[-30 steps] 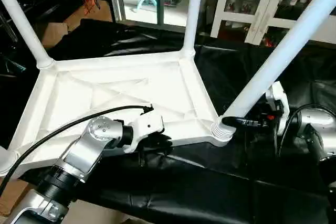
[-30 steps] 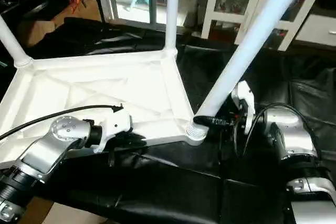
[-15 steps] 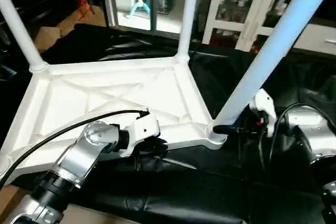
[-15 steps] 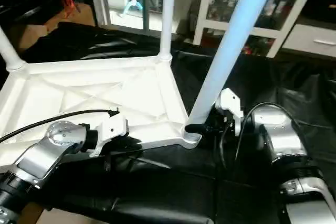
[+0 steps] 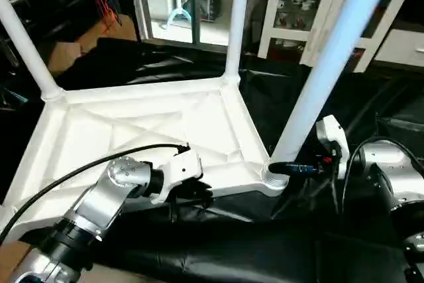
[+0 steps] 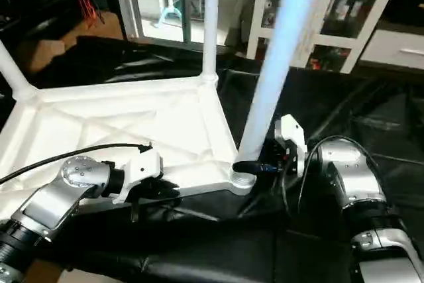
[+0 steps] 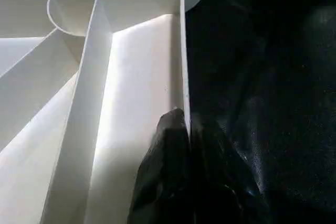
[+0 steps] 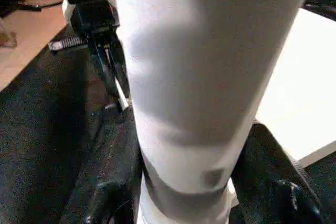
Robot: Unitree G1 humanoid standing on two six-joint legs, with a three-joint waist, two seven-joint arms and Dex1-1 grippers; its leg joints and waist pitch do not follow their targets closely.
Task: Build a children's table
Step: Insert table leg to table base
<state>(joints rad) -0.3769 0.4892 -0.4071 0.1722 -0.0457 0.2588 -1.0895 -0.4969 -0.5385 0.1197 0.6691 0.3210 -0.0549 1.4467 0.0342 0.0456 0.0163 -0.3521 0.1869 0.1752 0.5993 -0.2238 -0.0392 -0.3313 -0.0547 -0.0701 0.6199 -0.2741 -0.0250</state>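
My right tool (image 5: 286, 168) is clamped on the near-right leg (image 5: 328, 71) and my left tool (image 7: 188, 129) on the tabletop (image 5: 132, 130) rim; tilting could jam the socket.

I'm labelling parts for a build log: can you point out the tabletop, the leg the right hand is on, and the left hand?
tabletop (image 5: 132, 124), left eye view, on the ribbed underside.
leg (image 5: 318, 77), left eye view, on its shaft above the socket.
left hand (image 7: 188, 145), left wrist view, at the fingertips pinching the tabletop's rim.
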